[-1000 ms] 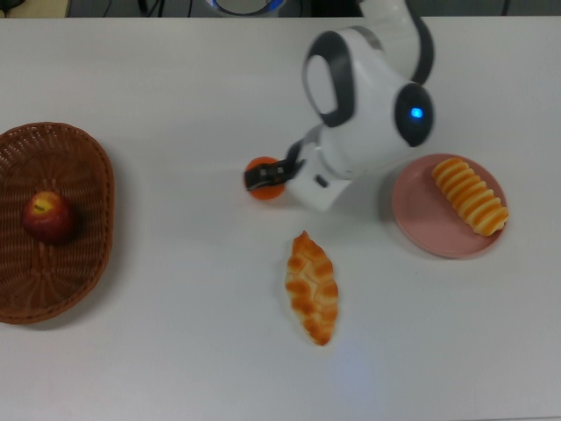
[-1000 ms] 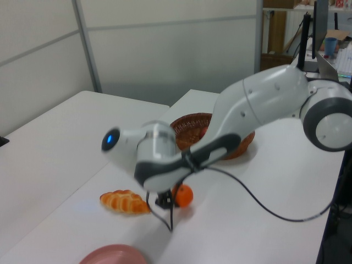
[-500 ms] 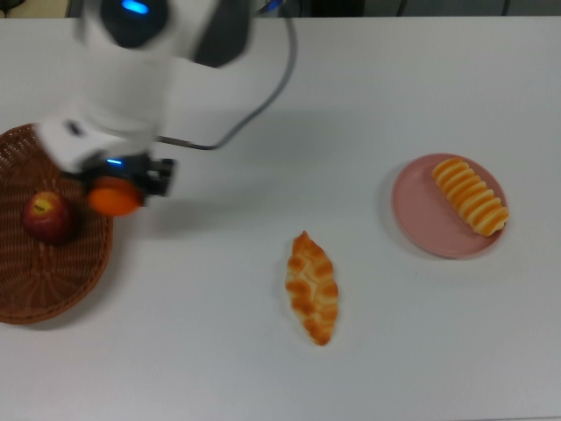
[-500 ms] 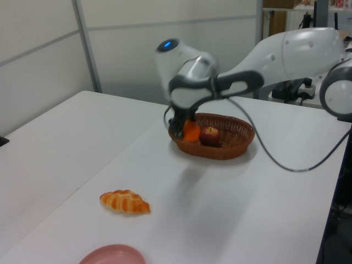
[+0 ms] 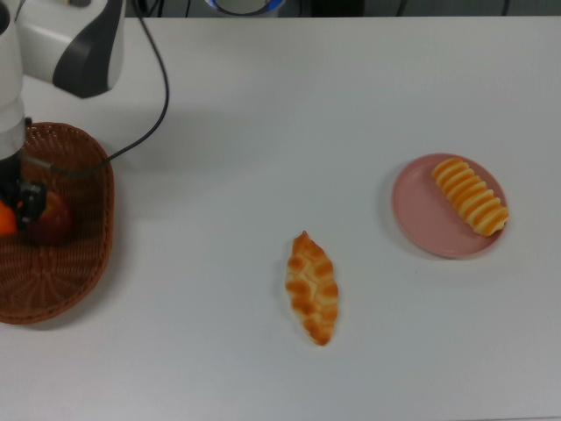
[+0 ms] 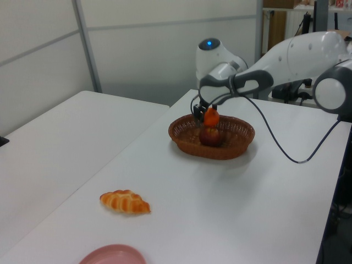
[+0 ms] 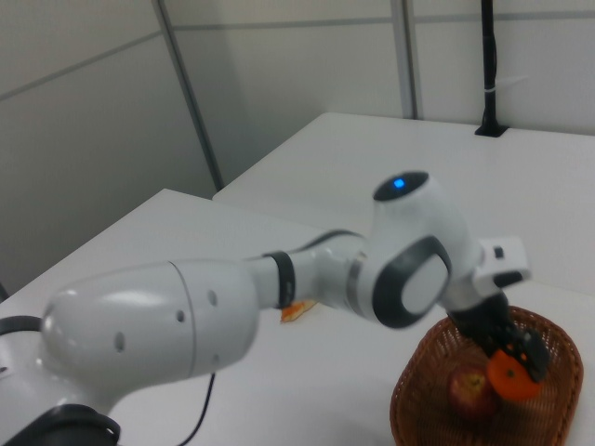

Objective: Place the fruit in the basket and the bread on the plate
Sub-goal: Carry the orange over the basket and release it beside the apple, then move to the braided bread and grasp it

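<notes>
One mandarin [image 6: 212, 116] is pinched between the fingers [image 7: 517, 353], held over the basket [image 6: 237, 144] just above the apple [image 6: 209, 136]. Release is called for next; the pastry [image 5: 312, 288] lies well apart on the tabletop [image 5: 263, 132].

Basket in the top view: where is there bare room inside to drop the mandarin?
The basket floor is bare toward the top view's bottom and toward its top rim. The middle is crowded: the apple lies there, and the end effector holds the mandarin close beside it, above it in the left view.
</notes>
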